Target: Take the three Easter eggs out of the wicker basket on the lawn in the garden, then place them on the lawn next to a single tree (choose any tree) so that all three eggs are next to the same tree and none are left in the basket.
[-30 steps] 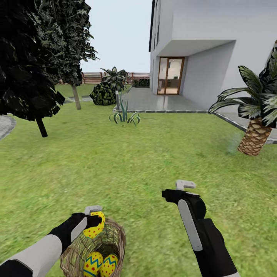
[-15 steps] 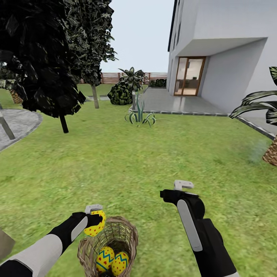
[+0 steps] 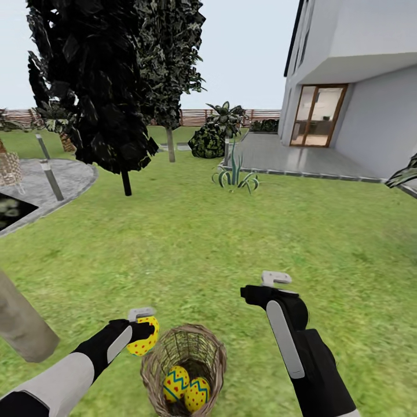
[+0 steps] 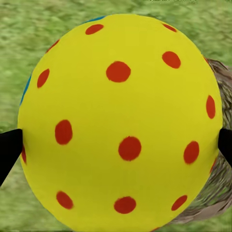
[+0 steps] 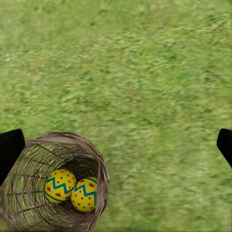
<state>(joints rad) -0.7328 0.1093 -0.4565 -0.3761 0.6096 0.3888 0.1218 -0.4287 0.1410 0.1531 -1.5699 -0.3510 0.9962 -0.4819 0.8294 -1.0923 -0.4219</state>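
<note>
The left gripper [image 3: 142, 330] pinches a smooth, glossy yellow Easter egg [image 3: 142, 341] with red dots between its black fingertips [image 4: 8, 150], held above the mottled green lawn [image 3: 191, 243] just at 9 o'clock of the wicker basket [image 3: 184, 365]. That round-rimmed, see-through woven basket tapers downward and holds two more eggs [image 5: 73, 189] with blue zigzag bands, touching side by side. The right gripper [image 3: 272, 286] hangs empty at the basket's 2 o'clock, fingers spread wide; a thick, smooth grey-beige tree trunk [image 3: 20, 321] leans at its 9 o'clock.
</note>
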